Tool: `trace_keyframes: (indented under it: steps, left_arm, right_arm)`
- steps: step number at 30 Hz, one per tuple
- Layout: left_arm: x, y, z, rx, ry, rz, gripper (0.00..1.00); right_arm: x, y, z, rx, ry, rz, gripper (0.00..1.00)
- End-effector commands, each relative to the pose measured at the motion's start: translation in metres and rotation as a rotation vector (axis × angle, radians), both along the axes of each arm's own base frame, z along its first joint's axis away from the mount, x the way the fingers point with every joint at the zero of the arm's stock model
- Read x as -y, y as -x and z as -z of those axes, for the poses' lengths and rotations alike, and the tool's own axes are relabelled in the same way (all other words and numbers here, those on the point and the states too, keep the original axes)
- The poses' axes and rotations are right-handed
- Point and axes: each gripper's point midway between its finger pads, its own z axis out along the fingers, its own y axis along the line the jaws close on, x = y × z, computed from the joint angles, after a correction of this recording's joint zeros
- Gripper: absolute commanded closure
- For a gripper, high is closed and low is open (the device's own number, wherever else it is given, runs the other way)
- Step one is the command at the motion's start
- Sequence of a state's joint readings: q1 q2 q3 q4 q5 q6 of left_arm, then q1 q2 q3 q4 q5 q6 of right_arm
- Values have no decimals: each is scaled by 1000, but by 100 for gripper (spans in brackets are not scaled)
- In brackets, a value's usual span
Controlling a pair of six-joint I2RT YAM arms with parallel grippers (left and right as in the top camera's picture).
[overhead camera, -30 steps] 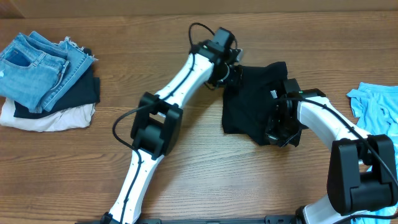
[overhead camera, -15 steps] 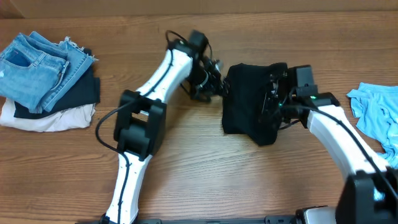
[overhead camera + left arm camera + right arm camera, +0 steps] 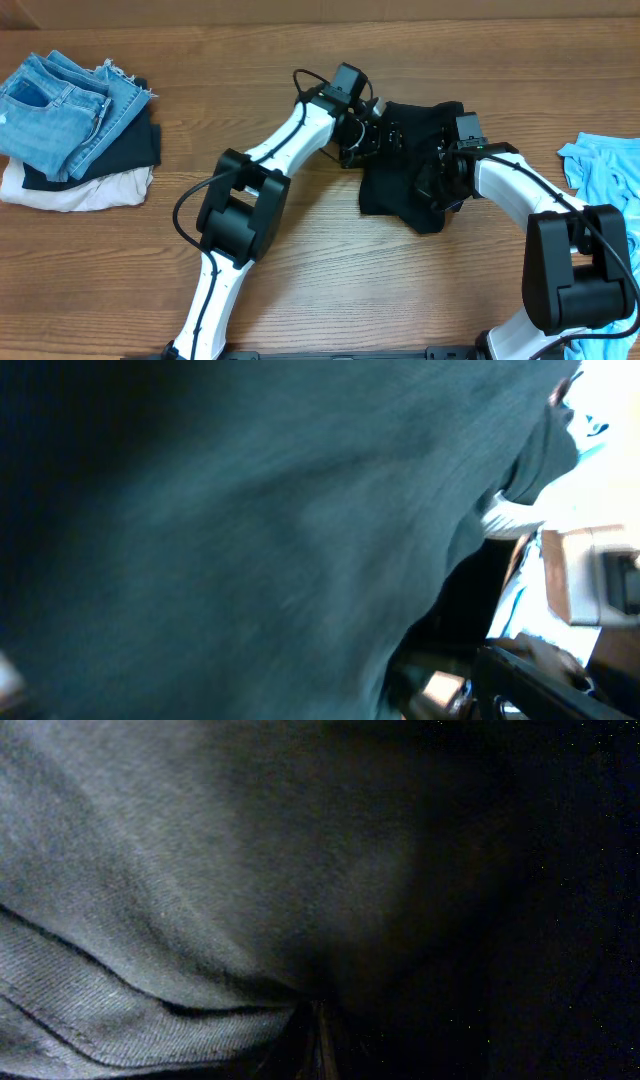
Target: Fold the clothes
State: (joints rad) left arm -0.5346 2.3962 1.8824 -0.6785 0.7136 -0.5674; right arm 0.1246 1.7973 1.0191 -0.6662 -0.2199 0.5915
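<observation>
The wooden table [image 3: 320,290] holds a bunched black T-shirt [image 3: 395,190] near its middle. A pile of jeans [image 3: 60,110] sits far left and a light blue cloth [image 3: 605,175] far right. The left gripper [image 3: 385,138] and right gripper [image 3: 432,185] are both on the shirt. The left gripper is wide open and the right one is shut.

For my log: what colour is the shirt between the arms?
The shirt is black; clearest overhead.

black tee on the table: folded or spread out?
Folded up, not spread: the overhead view shows the black T-shirt as a compact bundle between the left gripper and right gripper. Neatness of folds: cannot tell.
</observation>
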Motion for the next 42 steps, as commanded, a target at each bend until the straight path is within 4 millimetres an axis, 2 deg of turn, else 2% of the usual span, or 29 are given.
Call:
trace_keyframes:
  steps: [1, 2, 3, 4, 5, 6, 7, 8, 9, 10, 12, 14, 15, 17, 18, 21, 22, 23, 24, 27, 28, 29, 31, 34, 39, 41, 42]
  left_arm:
    - [17, 14, 21, -35, -73, -49, 7]
    - [20, 16, 23, -25, -85, -45, 19]
    - [20, 16, 24, -17, -98, -46, 36]
    - [21, 17, 25, -9, -102, -40, 62]
    - [21, 17, 25, 19, -97, -10, 83]
    - [20, 18, 25, 64, -94, 46, 96]
    - [16, 20, 27, 85, -100, 86, 96]
    - [4, 23, 30, 97, -121, 140, 96]
    - [-8, 24, 31, 90, -142, 161, 96]
    - [-31, 21, 29, 80, -199, 152, 96]
    - [-68, 6, 9, 110, -266, 112, 96]
    - [-109, -22, -40, 197, -294, 6, 96]
    - [-136, -38, -75, 259, -281, -68, 96]
    - [-190, -59, -128, 362, -260, -180, 96]
    - [-220, -67, -149, 406, -260, -236, 96]
    - [-349, -78, -208, 513, -270, -493, 96]
    - [-401, -78, -220, 534, -263, -598, 96]
    - [-441, -75, -225, 540, -252, -676, 96]
    - [-464, -72, -229, 552, -241, -719, 96]
    - [-584, -52, -254, 689, -265, -928, 96]
    - [-603, -48, -257, 707, -275, -971, 96]
    - [-635, -43, -260, 730, -268, -1049, 96]
    - [-658, -53, -258, 784, -148, -1076, 96]
    - [-668, -77, -243, 793, 21, -1089, 96]
    - [-666, -88, -236, 783, 56, -1094, 96]
    - [-664, -82, -212, 595, 83, -1211, 96]
    - [-661, -80, -207, 543, 101, -1234, 96]
  right_arm:
    - [8, 3, 11, -29, 42, 16, 96]
    - [8, 4, 11, -31, 43, 15, 96]
    - [8, 5, 11, -33, 43, 12, 96]
    - [8, 6, 12, -39, 44, 12, 96]
    - [8, 8, 12, -47, 45, 11, 96]
    - [8, 12, 12, -56, 45, -16, 96]
    - [9, 19, 12, -84, 51, -28, 96]
    - [10, 26, 11, -109, 56, -48, 96]
    - [10, 29, 4, -115, 57, -89, 96]
    - [10, 28, -11, -95, 60, -129, 96]
    - [9, 20, -55, -3, 60, -166, 96]
    - [6, 10, -120, 158, 46, -180, 96]
    - [5, 8, -145, 226, 40, -179, 96]
    - [4, 5, -182, 345, 33, -176, 96]
    - [4, 5, -193, 381, 32, -173, 96]
    - [3, 8, -196, 386, 23, -174, 96]
    - [2, 8, -196, 386, 17, -176, 96]
    - [1, 8, -196, 385, 12, -178, 96]
    - [1, 9, -196, 381, 9, -179, 96]
    - [2, 17, -192, 343, 11, -180, 96]
    - [2, 19, -191, 335, 10, -180, 96]
    - [2, 23, -189, 318, 9, -181, 96]
    - [0, 29, -187, 291, -9, -184, 96]
    - [-1, 35, -185, 252, -31, -143, 96]
    - [-2, 37, -185, 237, -41, -120, 96]
    - [-2, 37, -185, 236, -41, -121, 96]
    - [-2, 37, -185, 236, -41, -121, 96]
